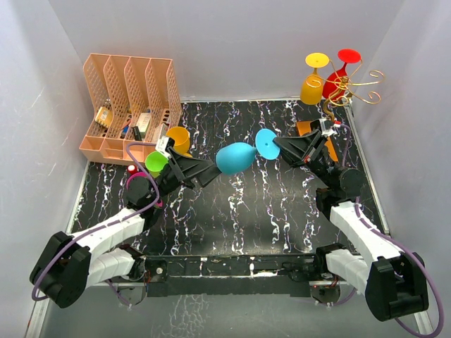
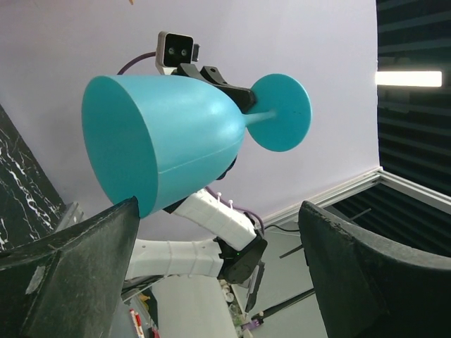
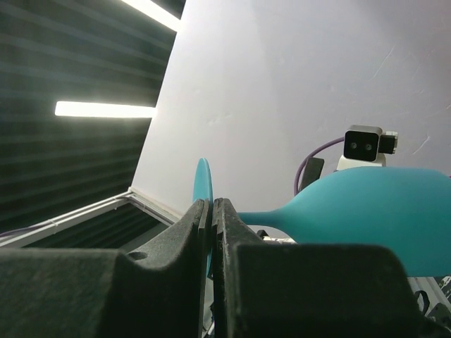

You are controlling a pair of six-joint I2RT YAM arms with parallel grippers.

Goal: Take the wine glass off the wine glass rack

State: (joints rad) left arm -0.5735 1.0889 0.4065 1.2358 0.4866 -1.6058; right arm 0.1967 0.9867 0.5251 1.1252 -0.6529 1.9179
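A teal wine glass point(image 1: 235, 158) hangs on its side in mid-air over the middle of the table. My right gripper point(image 1: 276, 146) is shut on the rim of its foot disc point(image 3: 203, 184), and the stem and bowl point(image 3: 373, 211) stretch away to the right in the right wrist view. My left gripper point(image 1: 211, 170) is open, with the bowl point(image 2: 169, 141) just beyond its fingertips point(image 2: 77, 267); I cannot tell whether they touch. The gold wire wine glass rack point(image 1: 354, 86) stands at the back right on its orange-brown base point(image 1: 308, 129). A yellow glass point(image 1: 313, 83) and a red glass point(image 1: 337, 79) hang on it upside down.
A peach file organizer point(image 1: 127, 105) stands at the back left. An orange cup point(image 1: 177, 139), a green cup point(image 1: 156, 163) and a small red thing point(image 1: 132, 170) sit beside my left arm. Grey walls close in the table on three sides.
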